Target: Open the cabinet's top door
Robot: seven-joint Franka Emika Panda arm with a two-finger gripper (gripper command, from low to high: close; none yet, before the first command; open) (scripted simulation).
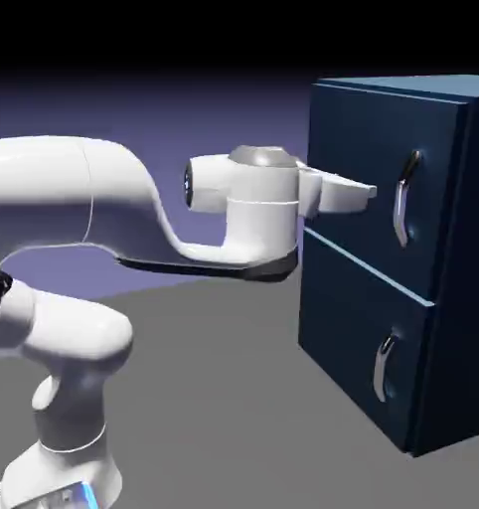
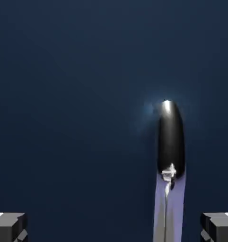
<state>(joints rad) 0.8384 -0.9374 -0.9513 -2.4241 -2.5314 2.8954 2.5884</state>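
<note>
Open gap before the top door, handle off to one side of my fingers

From the exterior view, my gripper is level with the top door of the cabinet, with a little clear air between my tips and the curved silver handle. In the hand view my fingertips stand wide apart, and the handle lies between them, nearer the right tip. The flat door panel fills everything ahead, a wall I cannot pass. The lower handle sits well below my path.
</note>
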